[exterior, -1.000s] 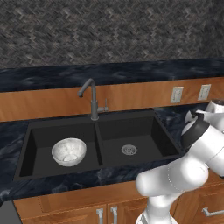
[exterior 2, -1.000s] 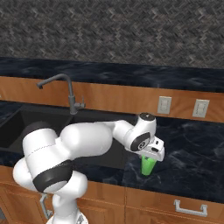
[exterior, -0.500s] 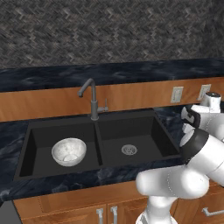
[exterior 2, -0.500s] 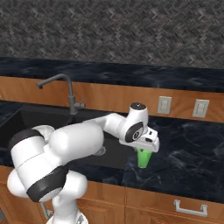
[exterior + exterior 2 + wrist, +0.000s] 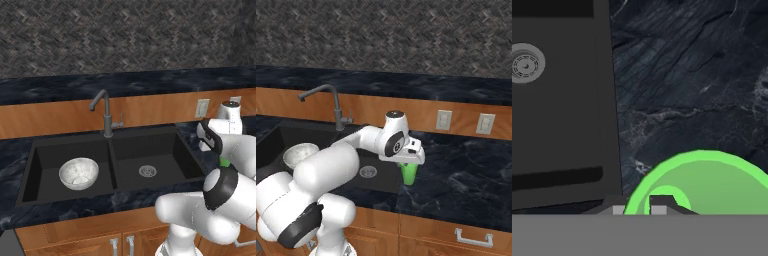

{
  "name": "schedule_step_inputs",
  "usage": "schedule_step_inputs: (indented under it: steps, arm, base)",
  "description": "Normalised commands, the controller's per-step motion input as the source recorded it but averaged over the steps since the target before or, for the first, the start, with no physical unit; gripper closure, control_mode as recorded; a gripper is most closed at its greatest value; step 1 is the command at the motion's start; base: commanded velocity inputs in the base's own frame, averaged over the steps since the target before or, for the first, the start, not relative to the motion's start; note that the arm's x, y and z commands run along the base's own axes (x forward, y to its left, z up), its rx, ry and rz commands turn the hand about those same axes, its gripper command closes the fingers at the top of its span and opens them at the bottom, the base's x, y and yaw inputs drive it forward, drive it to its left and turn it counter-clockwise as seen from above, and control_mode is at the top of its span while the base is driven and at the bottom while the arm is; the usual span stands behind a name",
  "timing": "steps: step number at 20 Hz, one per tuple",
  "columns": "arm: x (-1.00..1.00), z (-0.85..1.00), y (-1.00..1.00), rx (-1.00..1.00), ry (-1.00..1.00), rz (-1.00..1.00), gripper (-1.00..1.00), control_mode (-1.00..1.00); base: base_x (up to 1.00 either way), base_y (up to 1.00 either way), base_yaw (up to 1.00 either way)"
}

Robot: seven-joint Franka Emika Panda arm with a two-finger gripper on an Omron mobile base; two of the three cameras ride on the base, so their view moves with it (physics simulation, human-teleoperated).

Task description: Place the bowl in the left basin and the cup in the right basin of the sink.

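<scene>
The small bright green cup point(image 5: 408, 173) hangs just above the dark counter, right of the sink's right edge, with my gripper point(image 5: 408, 164) shut on its rim. In the hand view one finger sits inside the cup point(image 5: 712, 185) and the other outside it. A sliver of the cup point(image 5: 224, 162) peeks out behind my arm. The marbled bowl point(image 5: 78, 173) rests upright in the left basin point(image 5: 47, 155). The right basin point(image 5: 160, 152) holds just its silver drain point(image 5: 525, 64). From the right side the bowl point(image 5: 300, 154) shows partly behind my arm.
A grey gooseneck faucet point(image 5: 106, 112) stands behind the sink's divider. Wall outlets point(image 5: 443, 120) sit on the wooden backsplash right of the sink. Dark marbled counter point(image 5: 466, 175) stretches to the right. Cabinet fronts with handles point(image 5: 473, 237) run below.
My hand has carried the green cup leftward and slightly up, from over the counter toward the sink's right edge. The bowl has stayed put in the left basin.
</scene>
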Motion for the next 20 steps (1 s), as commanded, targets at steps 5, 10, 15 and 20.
schedule_step_inputs:
  steps: [5,10,15,20]
  arm:
    - [0.12,0.2,0.39,0.0,0.0,0.1,1.0,-1.0]
    - [0.2,0.09,0.33,0.0,0.0,0.09,1.0,-1.0]
    - [0.28,0.0,0.32,0.01,-0.03,0.02,1.0,-1.0]
    - [0.3,0.0,0.27,0.08,-0.03,0.03,1.0,-1.0]
  base:
    - [0.0,0.0,0.0]
    - [0.0,0.0,0.0]
    - [0.0,0.0,0.0]
    - [0.0,0.0,0.0]
